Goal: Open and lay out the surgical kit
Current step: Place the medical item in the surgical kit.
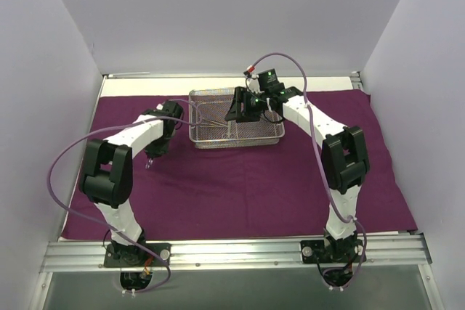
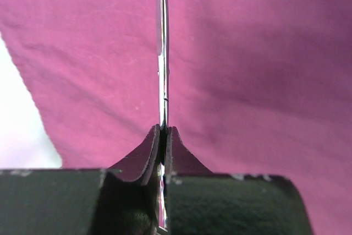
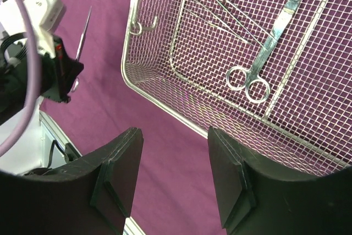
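Note:
The dark purple cloth (image 1: 240, 186) lies spread flat over the table. On it at the back stands the silver wire-mesh tray (image 1: 236, 143). In the right wrist view the tray (image 3: 165, 108) holds ring-handled scissors (image 3: 278, 26) and thin forceps-like instruments (image 3: 223, 5). My left gripper (image 1: 150, 157) hangs over the cloth left of the tray, shut on a slim metal instrument (image 2: 163, 53) that sticks out past its fingertips (image 2: 154, 147). Over the tray's middle my right gripper (image 3: 176, 163) is open, with nothing between its fingers (image 3: 124, 174).
White walls enclose the table on three sides. A metal rail (image 1: 232, 252) with both arm bases runs along the near edge. Purple cables (image 1: 65, 165) loop beside each arm. Bare white tabletop (image 1: 138, 85) shows behind the cloth.

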{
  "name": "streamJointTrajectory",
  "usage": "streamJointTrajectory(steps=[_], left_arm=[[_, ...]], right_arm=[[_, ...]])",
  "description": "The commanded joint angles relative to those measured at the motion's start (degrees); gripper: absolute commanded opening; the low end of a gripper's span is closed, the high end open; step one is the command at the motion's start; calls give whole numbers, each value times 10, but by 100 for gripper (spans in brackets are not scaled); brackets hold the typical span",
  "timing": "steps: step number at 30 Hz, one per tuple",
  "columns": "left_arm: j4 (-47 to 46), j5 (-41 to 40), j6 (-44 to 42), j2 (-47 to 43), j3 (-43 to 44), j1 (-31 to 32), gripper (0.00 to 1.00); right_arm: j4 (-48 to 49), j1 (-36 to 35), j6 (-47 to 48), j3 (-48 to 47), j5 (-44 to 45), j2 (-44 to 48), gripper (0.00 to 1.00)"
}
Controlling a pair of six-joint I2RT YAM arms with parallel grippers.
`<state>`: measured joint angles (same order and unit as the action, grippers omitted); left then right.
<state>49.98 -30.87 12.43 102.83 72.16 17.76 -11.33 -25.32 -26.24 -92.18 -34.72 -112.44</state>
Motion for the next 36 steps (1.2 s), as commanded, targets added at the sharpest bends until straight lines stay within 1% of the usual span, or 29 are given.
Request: streamJointTrajectory(steps=[1,3,10,15,21,25,28,30,31,36], left_arm=[[-30,-58,-17,11,11,0,2],[-42,-42,-25,19,6,0,2],[-33,-12,-14,62,17,0,2],[-29,-9,-9,86,25,0,2],[-23,6,0,92,24,0,2],[-23,18,4,95,22,-1,18],[-22,26,7,98,25,-1,23],[-21,27,8,98,25,0,29],[-21,28,8,98,26,-1,30],[-22,40,16,84,20,-2,46]], right_arm=[[-11,3,15,9,-2,3,51],[-10,4,15,17,-2,6,51],[-5,4,13,29,-3,11,51],[-3,5,11,29,-4,8,51],[-2,6,12,28,-9,6,51],[-2,6,15,26,-11,1,51],[-3,6,15,24,-15,-1,51],[-4,6,17,24,-16,-2,51],[-5,6,17,23,-16,-3,51],[-7,6,22,24,-17,-5,51]])
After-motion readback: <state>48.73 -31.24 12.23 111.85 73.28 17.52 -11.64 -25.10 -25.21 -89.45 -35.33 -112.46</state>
